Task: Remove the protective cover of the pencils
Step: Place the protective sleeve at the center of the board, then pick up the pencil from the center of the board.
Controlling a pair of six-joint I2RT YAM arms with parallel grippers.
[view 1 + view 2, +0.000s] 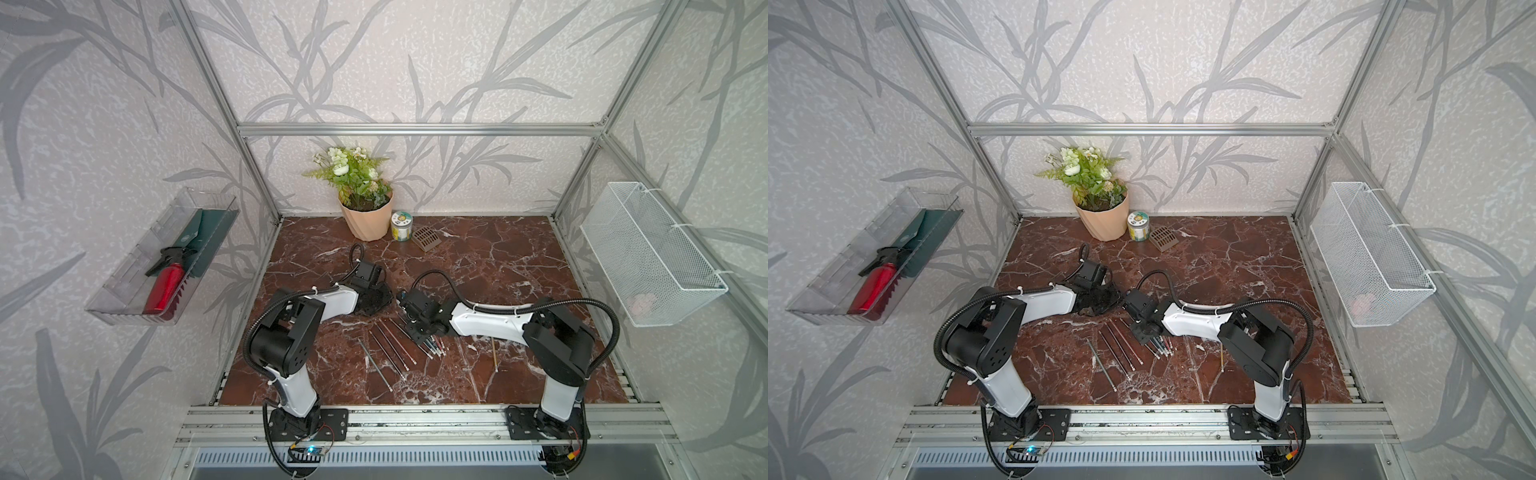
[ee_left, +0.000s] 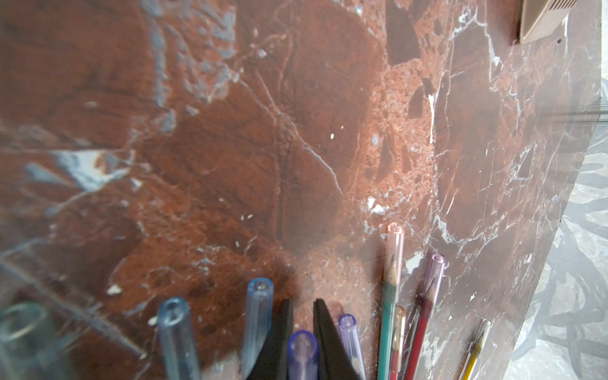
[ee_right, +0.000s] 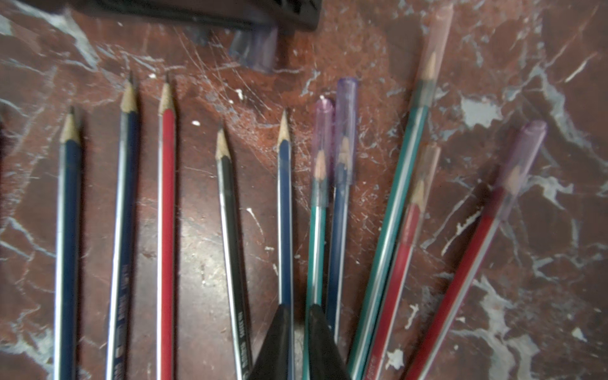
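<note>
Counting in my right wrist view: ten pencils [image 3: 166,230], five bare tips, five wearing caps [image 3: 345,131], plus at least two more caps [image 3: 253,46] apart. In a top view: one yellow pencil [image 1: 494,354].

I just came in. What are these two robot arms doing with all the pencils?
They are taking protective caps off pencils on the marble table. The left gripper seems to pinch one blue-purple cap, with loose caps lying beside it. The right gripper hovers low over the pencils, its jaws nearly closed; whether it grips one is unclear. Under it, five pencils show bare tips, five are still capped.
</note>
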